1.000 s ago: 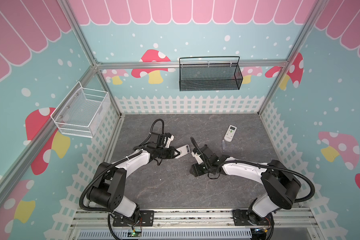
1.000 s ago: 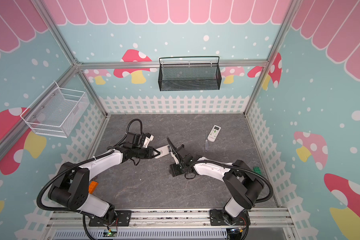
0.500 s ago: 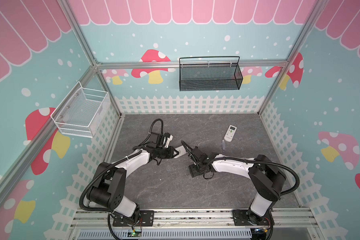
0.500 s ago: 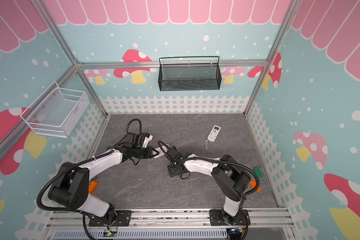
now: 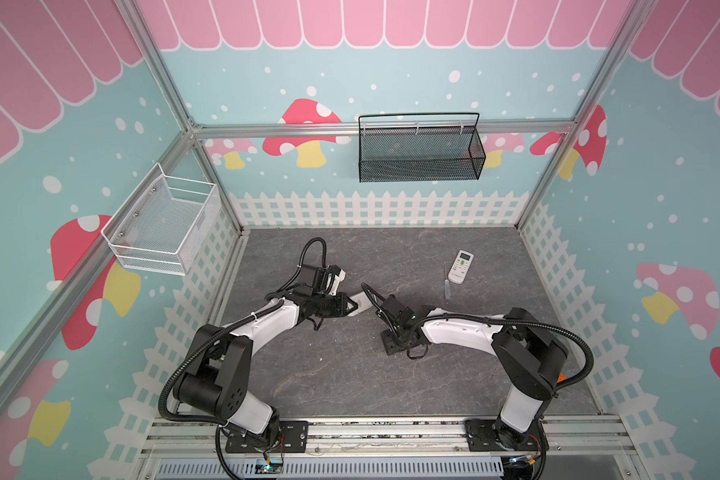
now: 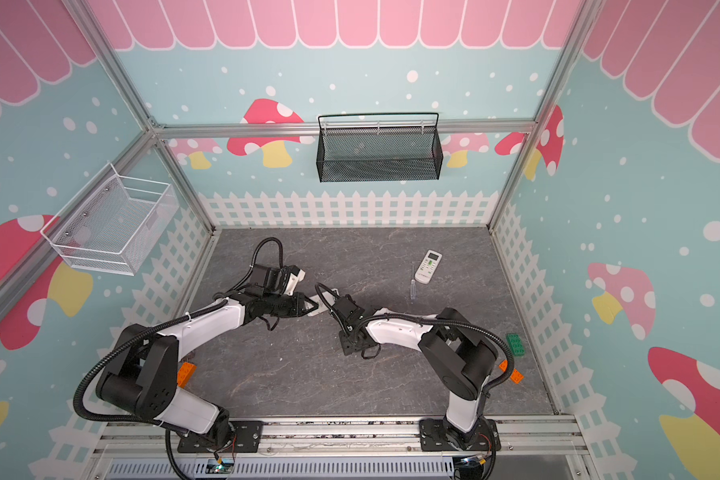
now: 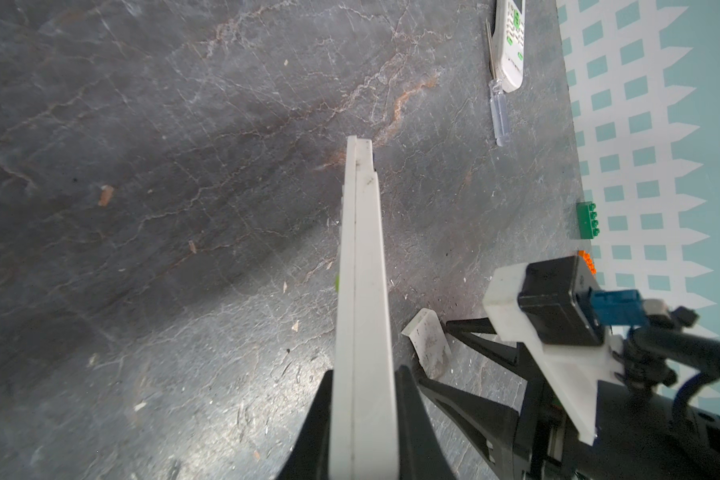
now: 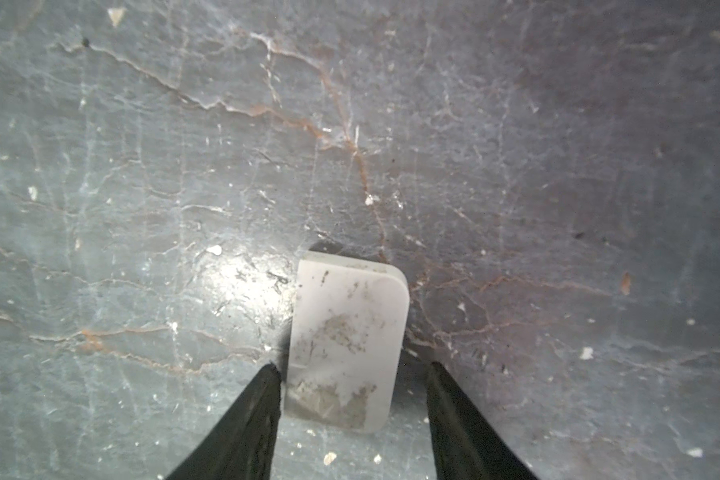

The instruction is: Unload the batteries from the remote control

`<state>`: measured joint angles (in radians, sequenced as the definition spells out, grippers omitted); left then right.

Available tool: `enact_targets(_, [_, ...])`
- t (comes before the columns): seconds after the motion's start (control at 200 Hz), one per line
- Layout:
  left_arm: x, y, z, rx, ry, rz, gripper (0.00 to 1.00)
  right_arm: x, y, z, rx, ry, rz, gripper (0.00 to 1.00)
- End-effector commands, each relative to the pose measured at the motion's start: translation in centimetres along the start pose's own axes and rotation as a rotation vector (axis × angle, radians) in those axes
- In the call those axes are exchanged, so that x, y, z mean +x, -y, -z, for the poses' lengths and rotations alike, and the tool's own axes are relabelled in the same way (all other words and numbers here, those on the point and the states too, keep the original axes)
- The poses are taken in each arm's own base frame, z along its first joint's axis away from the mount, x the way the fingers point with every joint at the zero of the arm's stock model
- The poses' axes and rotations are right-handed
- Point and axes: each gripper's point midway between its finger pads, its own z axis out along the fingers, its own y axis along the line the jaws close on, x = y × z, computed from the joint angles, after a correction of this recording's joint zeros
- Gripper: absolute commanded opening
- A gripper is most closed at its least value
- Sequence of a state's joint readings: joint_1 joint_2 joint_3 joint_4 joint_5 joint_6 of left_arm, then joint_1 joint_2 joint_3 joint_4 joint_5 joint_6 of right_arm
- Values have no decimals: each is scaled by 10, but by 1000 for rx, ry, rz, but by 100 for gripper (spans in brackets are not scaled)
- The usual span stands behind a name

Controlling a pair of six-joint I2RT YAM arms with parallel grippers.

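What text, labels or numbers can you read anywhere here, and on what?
None legible.
Far white remote: button and display markings too small to read.
Battery cover: smudges only, no print.
Held remote: edge-on, no print shows.

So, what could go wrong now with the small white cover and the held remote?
1. The small white cover lies flat on the table. The right gripper is open, with one finger at its edge and the other apart, so closing may push it aside rather than grip it.
2. The left gripper pinches the remote near one end; the long free part may tilt or slip.
3. Both grippers work close together and may collide.
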<state>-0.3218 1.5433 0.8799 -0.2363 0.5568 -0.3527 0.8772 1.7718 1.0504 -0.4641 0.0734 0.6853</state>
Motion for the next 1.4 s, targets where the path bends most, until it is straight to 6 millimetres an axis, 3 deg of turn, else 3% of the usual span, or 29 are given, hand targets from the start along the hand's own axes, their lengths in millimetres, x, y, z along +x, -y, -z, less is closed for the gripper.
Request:
enact_targets(0.0, [-11, 4, 3, 5, 28, -15, 0, 8, 3, -8, 20, -36, -9, 51])
enact_targets(0.225, [-11, 3, 3, 4, 28, -16, 0, -1, 9, 3, 33, 2, -11, 40])
enact_targets(0.39, [-9, 7, 0, 16, 18, -18, 0, -11, 31, 19, 39, 40, -36, 39])
enact_targets(0.565, [-3, 26, -12, 100, -29, 14, 0, -31, 79, 52, 75, 108, -85, 39])
enact_targets(0.735, [6, 45, -28, 162, -102, -6, 0, -40, 151, 78, 128, 171, -157, 39])
enact_targets(0.831, [13, 55, -38, 179, -146, -14, 0, -37, 189, 82, 163, 166, -192, 39])
enact_targets(1.036, [23, 54, -50, 178, -215, 16, 2, -22, 258, 77, 204, 151, -289, 39])
enact_targets(1.241, [29, 45, -56, 146, -247, 43, 11, -7, 301, 67, 214, 140, -367, 39])
enact_targets(1.391, [33, 36, -58, 116, -260, 57, 23, 1, 311, 56, 215, 118, -387, 39])
